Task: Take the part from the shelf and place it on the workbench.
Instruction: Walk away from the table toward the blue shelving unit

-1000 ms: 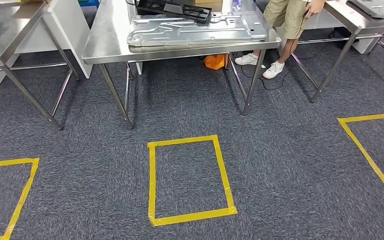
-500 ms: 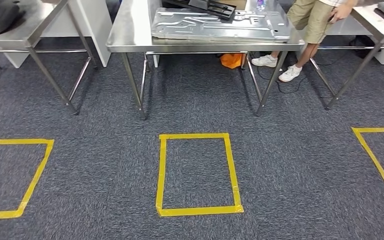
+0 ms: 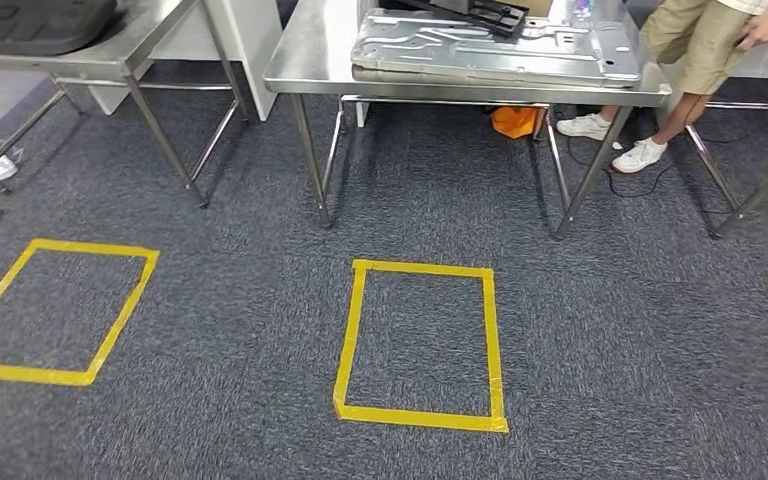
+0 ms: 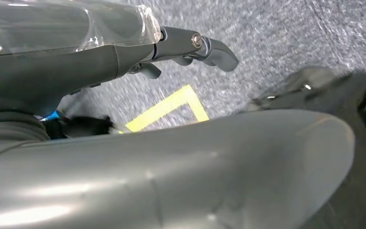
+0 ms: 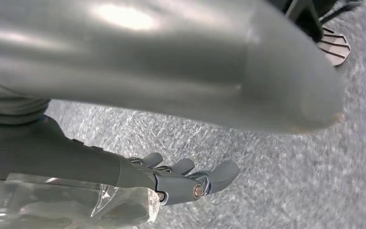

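Observation:
A steel workbench (image 3: 310, 70) stands ahead at the top of the head view. A large pressed metal panel (image 3: 490, 45) lies on it, with a black part (image 3: 470, 12) at its far edge. My left hand (image 4: 76, 62) hangs over the carpet with its fingers (image 4: 209, 47) stretched out and apart from the thumb, holding nothing. My right hand (image 5: 76, 162) hangs the same way, its fingers (image 5: 205, 179) straight and empty.
A second steel table (image 3: 150, 40) at the left carries a black moulded piece (image 3: 30, 22). A person's legs (image 3: 700, 50) stand at the workbench's right end, beside an orange object (image 3: 515, 120) under it. Yellow tape rectangles (image 3: 420, 267) mark the grey carpet.
The whole picture has shifted right and tilted slightly, so the camera has turned left. The left table and its black piece have come further into the frame.

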Available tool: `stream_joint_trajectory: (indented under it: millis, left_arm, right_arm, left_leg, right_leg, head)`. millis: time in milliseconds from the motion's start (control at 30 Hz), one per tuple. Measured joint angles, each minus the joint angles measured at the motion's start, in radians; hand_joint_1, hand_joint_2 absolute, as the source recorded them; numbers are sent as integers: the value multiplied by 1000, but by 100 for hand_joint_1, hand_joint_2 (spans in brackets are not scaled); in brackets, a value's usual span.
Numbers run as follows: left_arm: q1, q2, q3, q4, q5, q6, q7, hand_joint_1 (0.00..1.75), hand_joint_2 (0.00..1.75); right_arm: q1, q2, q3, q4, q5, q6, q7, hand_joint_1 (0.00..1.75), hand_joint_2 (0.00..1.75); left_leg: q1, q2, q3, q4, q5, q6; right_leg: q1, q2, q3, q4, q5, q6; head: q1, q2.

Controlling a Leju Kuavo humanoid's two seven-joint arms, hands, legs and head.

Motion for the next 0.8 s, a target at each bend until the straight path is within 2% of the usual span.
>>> stream_joint_trajectory:
  millis: [33,67,100,133,167,233,267,300,333,367,433,500,533,567,600,633,667,733,767,800]
  left_arm:
    - [-1,-1,0,0,0,0,0,0,175]
    - [0,-2,0,0,0,0,0,0,175]
    - [2,-2,0,0,0,0,0,0,175]
    - [3,-2,0,0,0,0,0,0,175]
    - [4,-2,0,0,0,0,0,0,175]
    - [1,-2,-1,0,0,0,2,0,175]
    - [-1,-3,-1,0,0,0,2,0,175]
    - [-2,-3,-1,0,0,0,3,0,175]
    - [-2,-3,-1,0,0,0,3,0,175]
    - [0,-3,-1,0,1,-1,4,0,175]
    - [0,-3,-1,0,1,-1,5,0,175]
    - [-3,-4,-1,0,2,-2,6,0,87]
    - [-4,-6,-1,0,2,-2,6,0,87]
    - [-3,-7,-1,0,2,-3,7,0,87]
    - [-2,-7,-1,0,3,-3,7,0,131]
    - [-1,-8,-1,0,3,-3,7,0,175]
    - [-1,-8,-1,0,3,-3,7,0,175]
    - [-3,-9,-1,0,3,-3,7,0,175]
    - [-4,-10,-1,0,3,-4,7,0,175]
    - [-4,-10,0,0,3,-4,7,0,175]
  right_arm:
    - [2,0,0,0,0,0,1,0,0]
    - [2,0,0,0,0,0,2,0,0]
    - [2,0,0,0,-1,0,3,0,0]
    - [2,0,0,0,-1,0,3,0,0]
    - [0,1,0,0,-1,0,4,0,0]
    - [-1,2,0,0,-1,0,5,0,0]
    - [-1,2,0,0,-1,0,6,0,0]
    - [-2,2,0,0,-1,0,7,0,0]
    - [-3,2,0,0,-1,0,8,0,0]
    - [-5,2,0,0,-1,0,9,0,0]
    - [-6,2,0,0,-1,0,11,0,0]
    - [-3,2,0,0,-2,0,13,0,0]
    - [0,2,0,0,-2,0,13,0,0]
    - [2,2,0,0,-2,0,14,0,0]
    - [3,2,0,0,-2,0,14,0,0]
    - [3,2,0,0,-2,0,14,0,0]
    - [3,2,0,0,-2,0,14,0,0]
    - [2,1,0,0,-2,0,14,0,0]
    - [2,1,0,0,-3,0,15,0,0]
    - [2,1,0,0,-3,0,15,0,0]
  left_leg:
    - [2,7,-29,71,-28,-4]
    - [4,11,-44,111,-39,-8]
    - [5,14,-38,109,-30,-9]
    - [6,20,-9,61,-3,-10]
    - [6,36,34,-17,31,-9]
    - [2,85,109,-164,80,-1]
    - [-1,100,123,-199,89,5]
    - [-4,103,125,-210,89,11]
    - [-5,90,121,-209,91,19]
    - [-5,80,118,-209,94,25]
    - [-2,59,116,-212,101,39]
    - [-1,36,112,-211,105,47]
    - [-2,23,111,-211,107,49]
    - [-3,9,110,-211,107,50]
    - [-4,-5,111,-210,108,50]
    - [-4,-20,112,-210,108,50]
    - [-4,-34,114,-209,108,49]
    - [-5,-60,112,-206,109,45]
    - [-5,-71,107,-203,110,40]
    - [-4,-82,101,-202,112,34]
  right_leg:
    - [1,-15,-1,0,0,0]
    - [2,-28,-2,0,0,0]
    - [1,-40,-1,1,0,0]
    - [1,-52,0,1,0,0]
    - [1,-62,2,1,-1,2]
    - [8,-80,5,3,-5,8]
    - [11,-88,5,4,-6,12]
    - [14,-96,5,5,-8,16]
    - [14,-105,6,6,-8,20]
    - [12,-102,5,9,-13,26]
    - [6,-62,-15,59,-51,37]
    - [4,-14,-74,193,-124,42]
    - [4,-6,-109,267,-153,42]
    - [4,-4,-133,317,-165,42]
    - [3,-3,-140,327,-155,41]
    - [3,-1,-127,295,-126,39]
    - [2,8,-97,226,-85,37]
    - [-2,59,-34,84,-23,32]
    - [-2,81,-18,42,-9,30]
    - [-2,93,-13,27,-8,28]
  head:
    - [0,0]
    - [0,0]
    - [-1,0]
    - [-1,0]
    - [-1,0]
    - [-1,0]
    - [1,0]
    - [2,0]
    - [3,0]
    - [4,0]
    - [6,0]
    - [9,0]
    - [10,0]
    - [10,0]
    - [10,0]
    - [10,0]
    - [10,0]
    - [10,0]
    - [10,0]
    - [10,0]
